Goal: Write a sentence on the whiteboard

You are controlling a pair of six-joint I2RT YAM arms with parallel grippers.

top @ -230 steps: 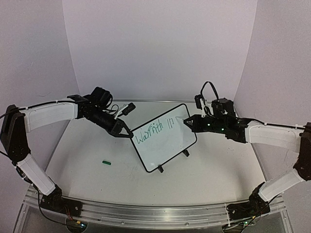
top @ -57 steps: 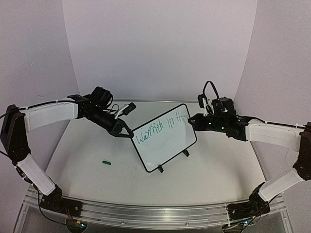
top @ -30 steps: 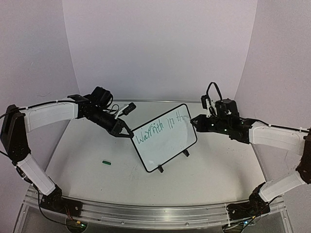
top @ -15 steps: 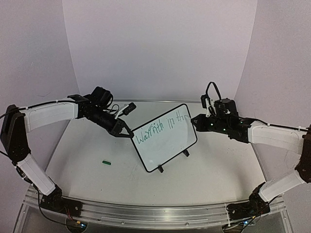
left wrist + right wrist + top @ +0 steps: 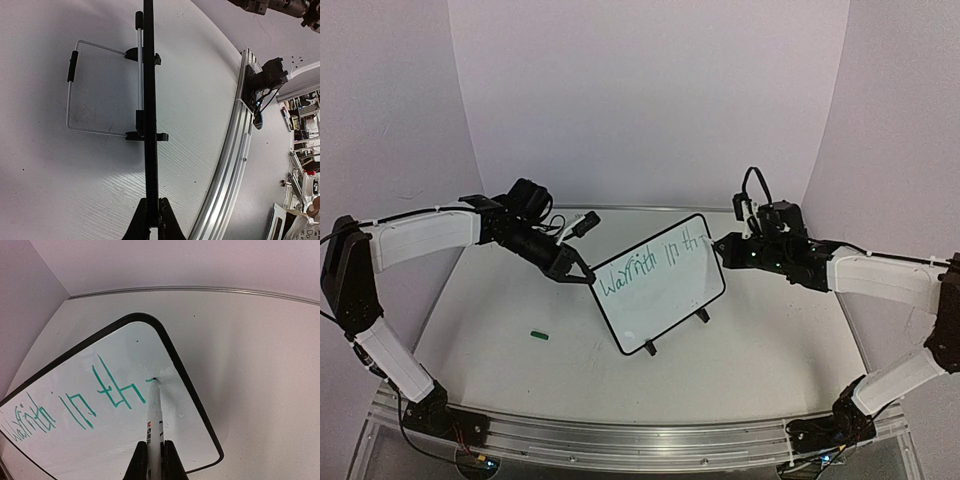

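Note:
The whiteboard (image 5: 662,312), white with a thin black frame, stands tilted on the table on two black feet. Green handwriting (image 5: 632,272) runs along its upper part. My left gripper (image 5: 583,275) is shut on the board's left edge; the left wrist view shows the frame (image 5: 149,90) edge-on between the closed left gripper (image 5: 152,216). My right gripper (image 5: 155,454) is shut on a white marker (image 5: 154,412). The marker's tip touches the whiteboard (image 5: 125,442) near its top right corner, at a short fresh green stroke beside the last letters (image 5: 114,387). In the top view the right gripper (image 5: 721,247) sits at that corner.
A small green marker cap (image 5: 540,335) lies on the table left of the board. The board's wire stand (image 5: 70,102) rests on the table behind it. An aluminium rail (image 5: 620,437) runs along the near edge, and white walls enclose the back and sides.
More green letters have appeared at the right end of the writing. The right gripper with the marker has shifted slightly at the board's top right corner. The left arm has not moved.

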